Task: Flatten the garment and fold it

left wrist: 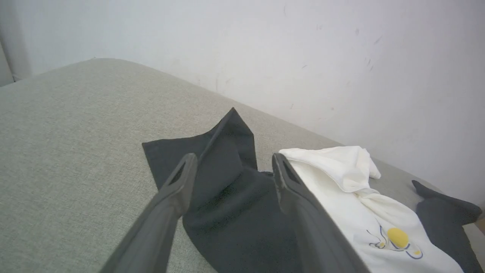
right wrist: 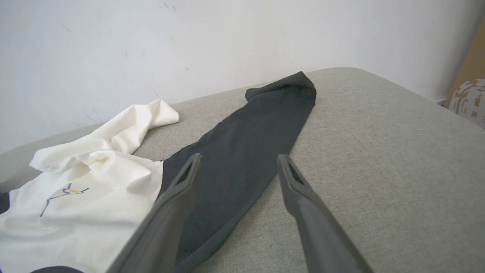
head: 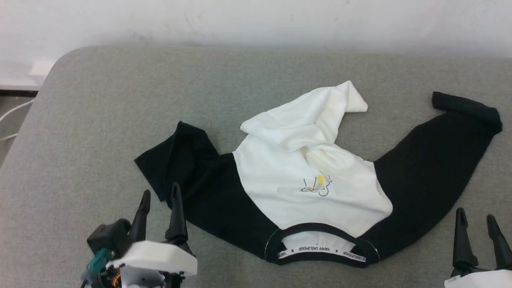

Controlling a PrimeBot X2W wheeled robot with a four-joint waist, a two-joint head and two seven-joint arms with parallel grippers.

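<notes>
The garment (head: 312, 176) lies near the middle of the grey cloth-covered table (head: 100, 100), collar towards the robot and print facing up. Its white body is bunched and folded over itself towards the wall (head: 256, 20), so it is not flat. The sleeve (head: 180, 160) on the robot's left is crumpled into a raised fold. The other sleeve (head: 440, 160) stretches out to the far right, with its cuff (head: 468, 106) turned over.

The left tool (head: 160, 190) is at the lower left, by the near edge of the crumpled sleeve. Its fingers stand wide apart with nothing pinched between them. In the left wrist view the left tool (left wrist: 234, 157) frames the black sleeve cloth (left wrist: 227, 197), with the white body (left wrist: 341, 182) just off the right finger. The fingertips hang above the cloth and do not touch it.

The right tool (head: 475, 214) is at the lower right, also fully spread and holding nothing. In the head view it sits over bare table just beside the black side of the garment. In the right wrist view the right tool (right wrist: 238, 156) points along the long sleeve (right wrist: 257, 132). One finger crosses the black cloth in that picture and the other is over grey table (right wrist: 379, 170). No contact can be made out there.
</notes>
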